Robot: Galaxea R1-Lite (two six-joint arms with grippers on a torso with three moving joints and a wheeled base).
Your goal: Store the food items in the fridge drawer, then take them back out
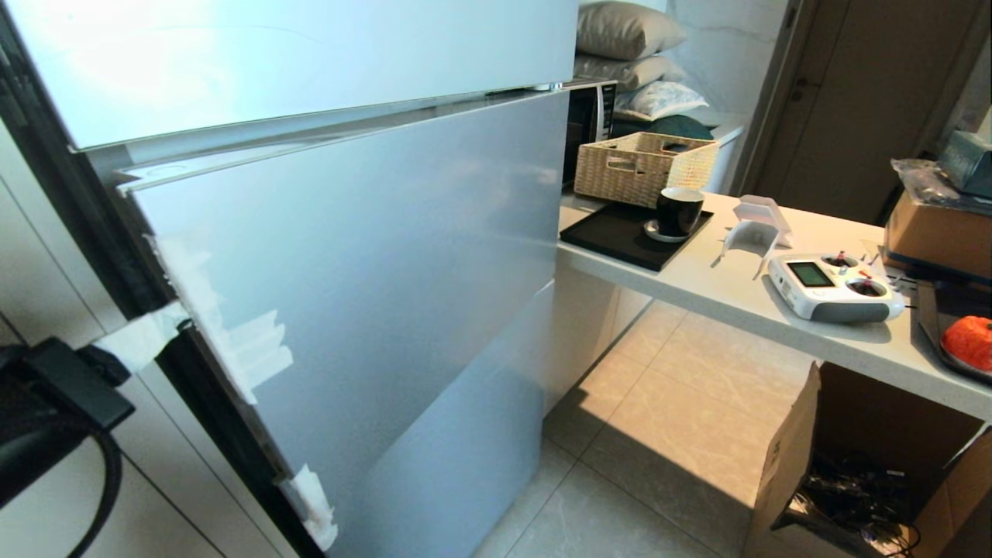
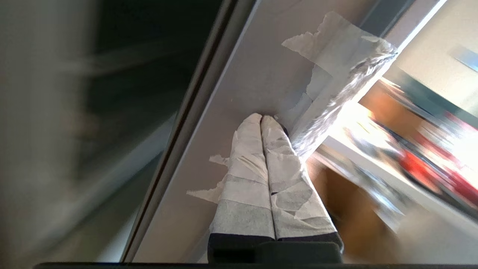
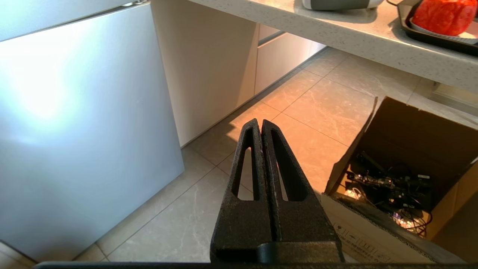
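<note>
An orange-red fruit lies on a dark tray at the counter's right edge, also visible as the fruit in the right wrist view. The fridge drawer is hidden behind the pale-blue fridge door. My left gripper is at the door's left edge; in its wrist view the left gripper is shut, tape-wrapped fingertips together against the door's grey side edge beside a torn tape patch. My right gripper hangs shut and empty over the floor tiles.
The counter carries a wicker basket, a black mug on a black tray, and a white remote controller. An open cardboard box of cables stands on the floor below it.
</note>
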